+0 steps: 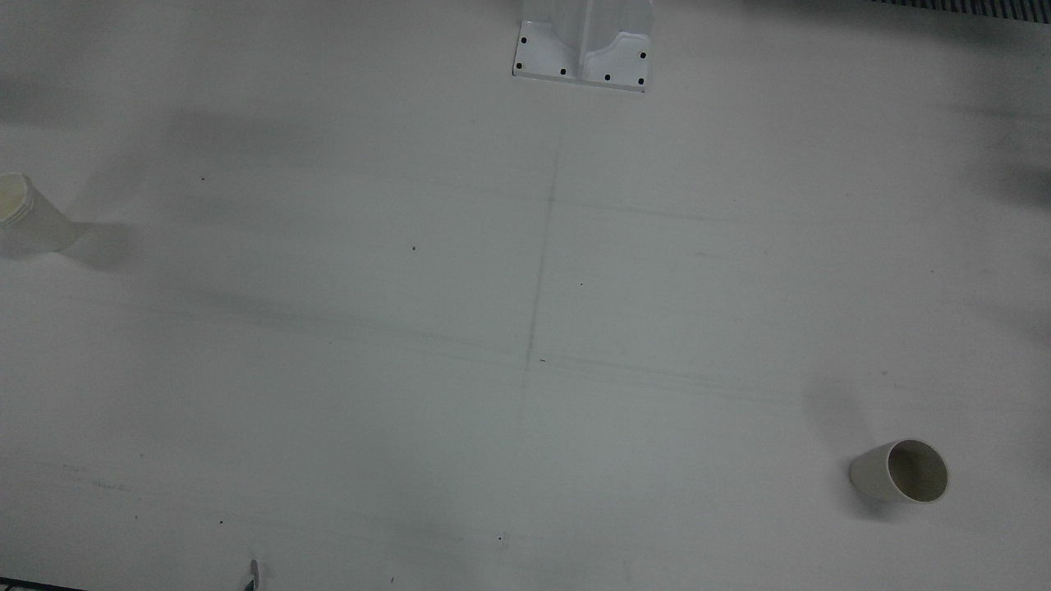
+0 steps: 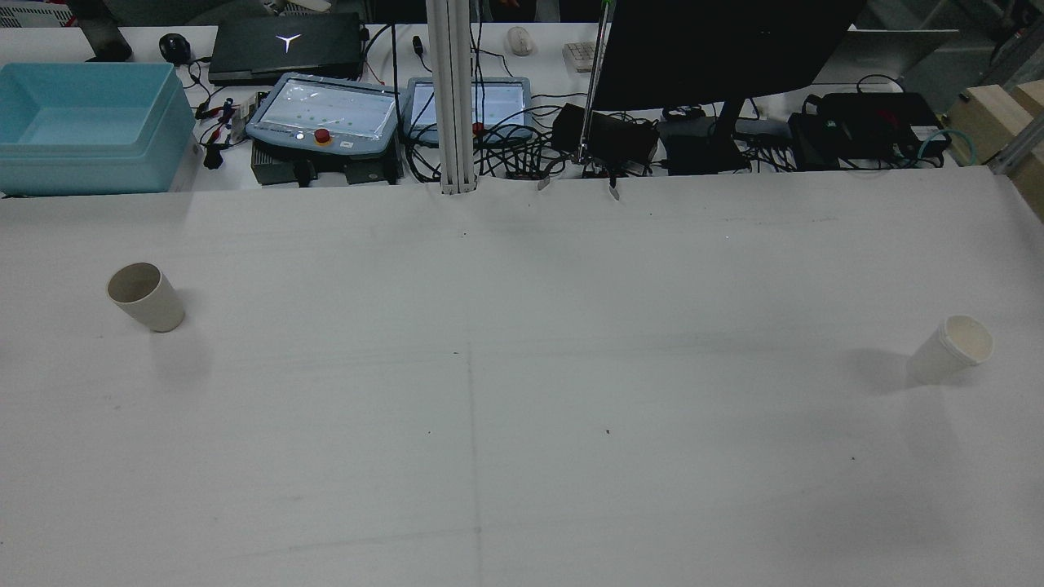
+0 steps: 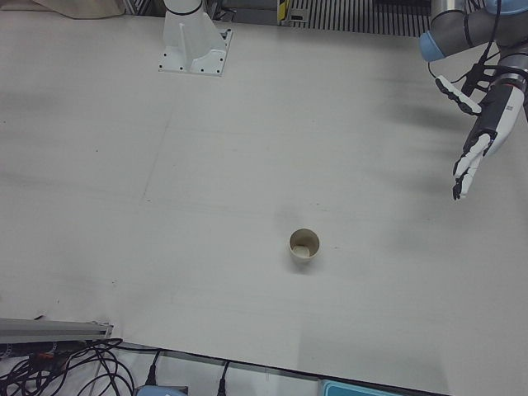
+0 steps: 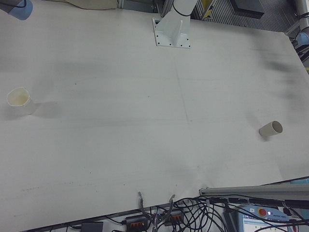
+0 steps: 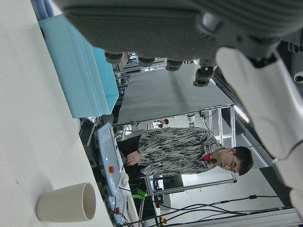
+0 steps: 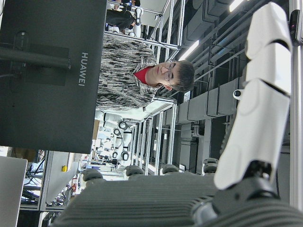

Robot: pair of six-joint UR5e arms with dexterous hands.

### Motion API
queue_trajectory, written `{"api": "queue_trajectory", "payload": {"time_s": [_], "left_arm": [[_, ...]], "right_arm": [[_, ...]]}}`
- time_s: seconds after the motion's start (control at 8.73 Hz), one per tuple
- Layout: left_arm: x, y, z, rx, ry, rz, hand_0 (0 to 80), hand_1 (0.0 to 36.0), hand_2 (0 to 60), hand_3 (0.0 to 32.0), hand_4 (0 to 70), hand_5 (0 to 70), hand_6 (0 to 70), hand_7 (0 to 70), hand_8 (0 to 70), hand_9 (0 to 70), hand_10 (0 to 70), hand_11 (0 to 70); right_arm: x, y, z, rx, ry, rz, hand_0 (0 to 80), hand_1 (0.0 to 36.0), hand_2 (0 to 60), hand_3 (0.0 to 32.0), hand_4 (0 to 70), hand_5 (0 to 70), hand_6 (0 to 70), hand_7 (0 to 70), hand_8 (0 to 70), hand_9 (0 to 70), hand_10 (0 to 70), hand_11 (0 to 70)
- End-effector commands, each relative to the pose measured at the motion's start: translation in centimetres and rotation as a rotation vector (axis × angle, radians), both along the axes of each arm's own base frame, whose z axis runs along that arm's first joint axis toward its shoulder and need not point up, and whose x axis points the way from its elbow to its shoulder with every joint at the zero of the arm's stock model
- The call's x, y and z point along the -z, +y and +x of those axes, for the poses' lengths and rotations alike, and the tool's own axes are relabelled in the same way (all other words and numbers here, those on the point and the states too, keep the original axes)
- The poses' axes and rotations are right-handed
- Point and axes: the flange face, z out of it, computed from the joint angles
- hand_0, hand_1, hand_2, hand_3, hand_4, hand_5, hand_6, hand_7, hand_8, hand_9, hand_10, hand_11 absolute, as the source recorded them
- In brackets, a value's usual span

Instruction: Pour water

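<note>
Two paper cups stand on the white table. One cup (image 2: 145, 296) is on my left side; it also shows in the front view (image 1: 901, 471), the left-front view (image 3: 304, 246), the right-front view (image 4: 270, 129) and the left hand view (image 5: 66, 203). The other cup (image 2: 950, 349) is on my right side, seen also in the front view (image 1: 29, 215) and the right-front view (image 4: 19, 100). My left hand (image 3: 483, 136) hovers open, fingers stretched, well away from its cup. My right hand (image 6: 236, 156) shows only in its own view, fingers extended, holding nothing.
An arm pedestal (image 1: 583, 49) stands at the table's robot side. Beyond the far edge are a blue bin (image 2: 90, 126), teach pendants (image 2: 326, 114), a monitor (image 2: 718, 49) and cables. A person (image 5: 184, 151) sits behind the table.
</note>
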Motion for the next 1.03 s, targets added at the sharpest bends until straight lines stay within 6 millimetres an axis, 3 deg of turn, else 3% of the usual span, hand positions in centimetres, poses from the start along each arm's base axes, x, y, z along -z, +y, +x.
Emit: {"api": "queue_trajectory", "payload": {"time_s": [0.0, 0.11, 0.23, 0.34, 0.46, 0.57, 0.8, 0.92], "left_arm": [[-4.3, -2.5, 1.8, -0.007, -0.123, 0.016, 47.2, 1.3, 0.0, 11.4, 16.2, 0.0, 0.9, 3.8, 0.0, 0.0, 0.0, 0.1], [-5.1, -4.7, 2.9, -0.009, -0.173, 0.042, 49.1, 5.2, 0.0, 5.2, 18.1, 0.0, 1.8, 3.2, 0.0, 0.0, 0.6, 2.1], [-5.4, -6.5, 4.4, -0.018, -0.224, 0.076, 50.0, 6.7, 0.0, 4.6, 17.5, 0.0, 1.3, 2.3, 0.0, 0.0, 0.1, 1.4], [-3.8, -9.2, 6.6, -0.030, -0.282, 0.121, 52.3, 9.4, 0.0, 5.8, 16.3, 0.0, 0.8, 2.3, 0.0, 0.0, 0.0, 1.0], [-2.3, -11.5, 9.2, -0.052, -0.342, 0.153, 58.7, 15.6, 0.0, 4.6, 17.1, 0.0, 1.9, 4.4, 0.0, 0.0, 0.9, 3.7], [-0.9, -13.3, 12.4, -0.097, -0.346, 0.158, 80.0, 26.2, 0.0, 2.6, 19.0, 0.0, 3.5, 6.7, 0.2, 0.0, 2.4, 6.9], [0.1, -14.1, 16.1, -0.047, -0.308, 0.157, 77.0, 23.4, 0.0, 0.0, 20.9, 0.0, 3.7, 5.9, 0.3, 0.0, 0.9, 4.4], [0.1, -14.0, 17.2, -0.042, -0.298, 0.153, 80.0, 32.0, 0.0, 0.0, 21.3, 0.0, 3.7, 6.6, 0.2, 0.0, 1.9, 6.7]], "right_arm": [[-2.4, 0.7, -1.0, 0.011, 0.050, -0.050, 54.1, 22.9, 9.6, 32.0, 0.0, 5.0, 0.0, 0.0, 0.0, 0.0, 0.0, 0.0], [-2.5, 0.7, -1.5, 0.023, 0.053, -0.053, 54.0, 23.3, 9.5, 20.6, 0.0, 5.2, 0.0, 0.0, 0.0, 0.0, 0.0, 0.0], [-2.5, 0.3, -3.2, 0.058, 0.053, -0.051, 53.7, 23.2, 9.2, 14.8, 0.0, 5.3, 0.0, 0.0, 0.0, 0.0, 0.0, 0.0], [-2.2, -0.2, -5.0, 0.095, 0.052, -0.044, 53.9, 23.2, 9.5, 15.8, 0.0, 5.3, 0.0, 0.0, 0.0, 0.0, 0.0, 0.0], [-2.2, -0.3, -5.7, 0.107, 0.054, -0.045, 54.1, 23.5, 9.8, 17.6, 0.0, 5.3, 0.0, 0.0, 0.0, 0.0, 0.0, 0.0], [-2.3, -0.2, -6.0, 0.118, 0.059, -0.046, 55.0, 24.1, 10.6, 18.2, 0.0, 5.4, 0.0, 0.0, 0.0, 0.0, 0.0, 0.0], [-2.1, -0.5, -6.9, 0.131, 0.061, -0.038, 54.8, 24.4, 10.8, 20.0, 0.0, 5.4, 0.0, 0.0, 0.0, 0.0, 0.0, 0.0], [-2.0, -0.5, -6.9, 0.131, 0.061, -0.037, 54.8, 24.1, 9.4, 22.0, 0.0, 5.1, 0.0, 0.0, 0.0, 0.0, 0.0, 0.0]]}}
